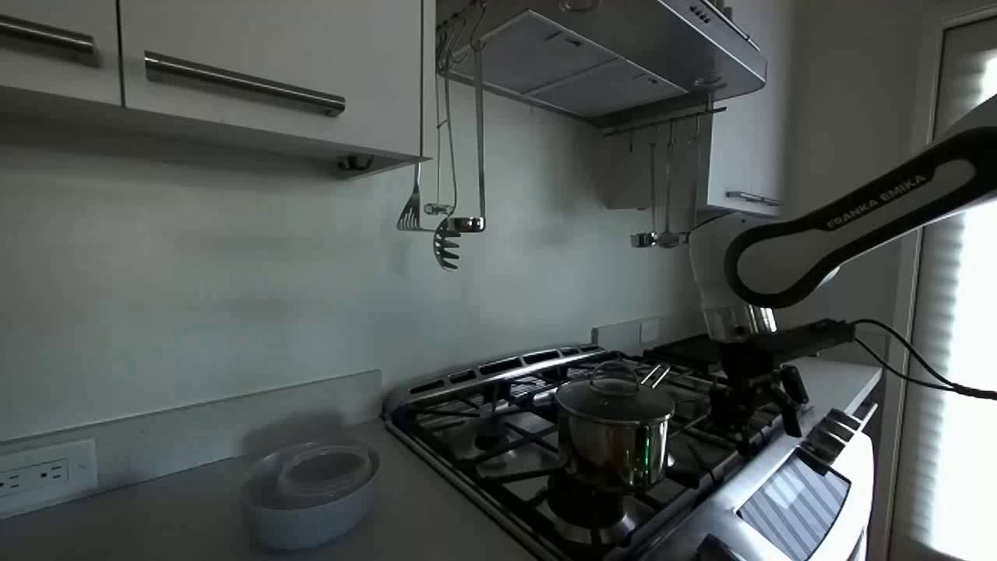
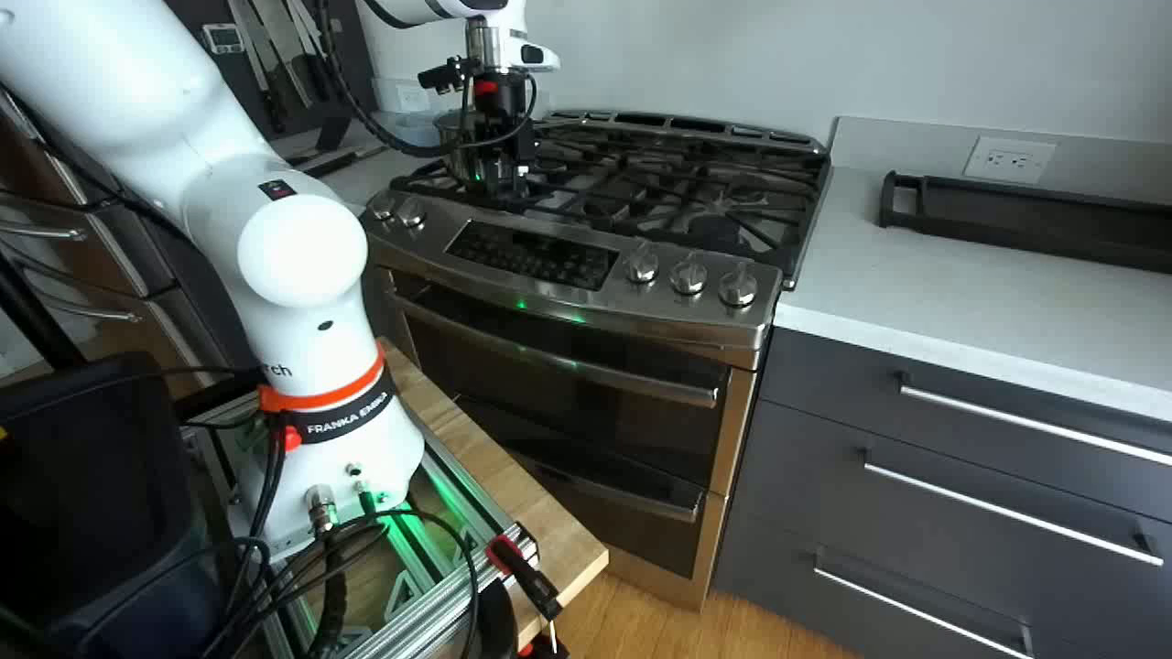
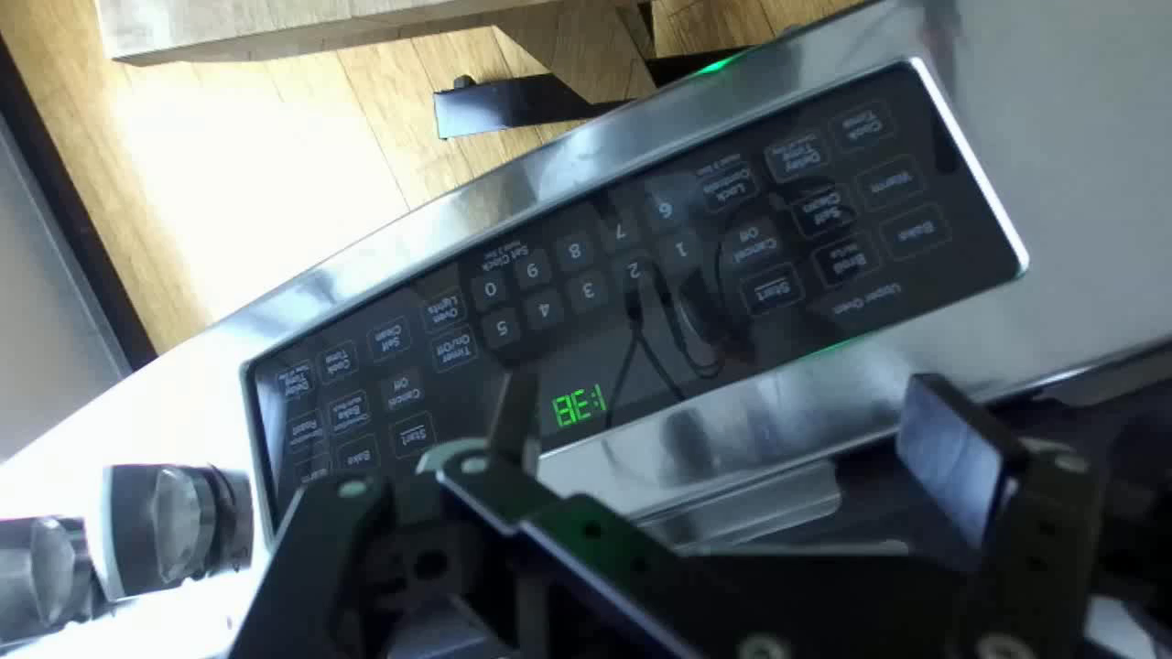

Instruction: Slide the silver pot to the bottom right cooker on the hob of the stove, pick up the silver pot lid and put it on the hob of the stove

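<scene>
Near the gripper, in an exterior view, the silver pot stands on the hob of the stove, its lid on top. In an exterior view, the gripper, well apart from three knobs, partly hides the pot. In the wrist view, the fingers stand spread, the control panel beyond.
</scene>
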`<state>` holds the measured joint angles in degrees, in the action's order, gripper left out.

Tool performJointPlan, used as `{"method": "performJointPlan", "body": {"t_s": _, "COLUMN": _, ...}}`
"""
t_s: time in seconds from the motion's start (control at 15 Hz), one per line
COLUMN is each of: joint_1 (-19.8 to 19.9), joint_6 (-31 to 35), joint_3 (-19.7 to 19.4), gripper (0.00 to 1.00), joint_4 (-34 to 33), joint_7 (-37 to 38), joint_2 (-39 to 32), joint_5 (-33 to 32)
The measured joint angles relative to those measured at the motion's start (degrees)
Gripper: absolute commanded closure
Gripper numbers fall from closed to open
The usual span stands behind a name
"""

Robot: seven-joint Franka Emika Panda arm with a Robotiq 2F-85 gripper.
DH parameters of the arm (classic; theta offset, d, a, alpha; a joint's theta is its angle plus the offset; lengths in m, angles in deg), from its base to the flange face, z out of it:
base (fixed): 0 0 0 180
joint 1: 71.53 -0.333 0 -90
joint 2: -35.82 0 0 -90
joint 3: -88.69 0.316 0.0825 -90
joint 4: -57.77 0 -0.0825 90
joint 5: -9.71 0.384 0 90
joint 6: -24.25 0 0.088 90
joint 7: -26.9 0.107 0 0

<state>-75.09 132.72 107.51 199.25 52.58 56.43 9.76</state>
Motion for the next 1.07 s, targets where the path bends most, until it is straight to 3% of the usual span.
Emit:
{"method": "performJointPlan", "body": {"t_s": 0.6, "joint_1": -0.25, "joint_6": 0.23, "joint_3": -0.43, "gripper": 0.0, "joint_4": -0.13, "joint_7": 0.0, "joint_2": 0.0, "joint_5": 0.0}}
{"method": "performJointPlan", "body": {"t_s": 1.07, "joint_1": 1.23, "joint_6": 2.83, "joint_3": -5.31, "gripper": 0.0, "joint_4": -6.35, "joint_7": 0.43, "joint_2": -0.31, "joint_5": -1.58}}
